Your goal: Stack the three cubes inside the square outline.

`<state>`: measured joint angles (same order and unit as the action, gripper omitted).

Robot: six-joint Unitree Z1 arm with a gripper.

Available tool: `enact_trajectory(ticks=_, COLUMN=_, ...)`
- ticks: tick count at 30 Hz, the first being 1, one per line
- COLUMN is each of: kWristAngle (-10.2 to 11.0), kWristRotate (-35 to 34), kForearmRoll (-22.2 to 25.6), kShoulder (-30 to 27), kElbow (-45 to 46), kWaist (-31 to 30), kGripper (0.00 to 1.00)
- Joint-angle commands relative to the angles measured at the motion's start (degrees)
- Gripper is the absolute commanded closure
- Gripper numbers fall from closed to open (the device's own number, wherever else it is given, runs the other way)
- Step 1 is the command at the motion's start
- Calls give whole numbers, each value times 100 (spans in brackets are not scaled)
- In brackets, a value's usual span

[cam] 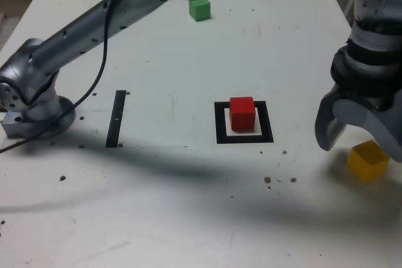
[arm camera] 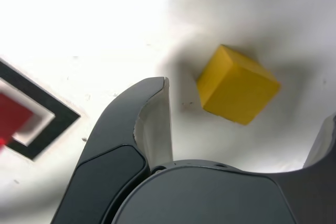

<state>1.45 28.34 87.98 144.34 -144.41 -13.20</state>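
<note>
White bench (cam: 188, 218) carrying the flat black square outline (cam: 220, 123), which holds only the matte red cube (cam: 242, 113); the grey hand (cam: 358, 145), spread wide and empty, hovers over the small yellow cube (arm camera: 237, 84), probably light, rigid, best pinched across opposite flat faces.

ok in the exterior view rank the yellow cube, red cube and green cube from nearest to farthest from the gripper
1. yellow cube: right below the open gripper, at the exterior view's right edge.
2. red cube: inside the square outline, mid-table.
3. green cube: far end of the table, by the arm's upper link.
</note>
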Motion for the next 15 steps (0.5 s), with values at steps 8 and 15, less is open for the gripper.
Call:
enact_trajectory(ticks=8, kWristAngle=46, kWristRotate=1440, kForearmRoll=-145, kShoulder=-13, kElbow=-23, kWaist=-23, kGripper=1)
enact_trajectory(ticks=15, kWristAngle=224, kWristRotate=1572, kForearmRoll=-164, kShoulder=-15, kElbow=-18, kWaist=-42, kGripper=1)
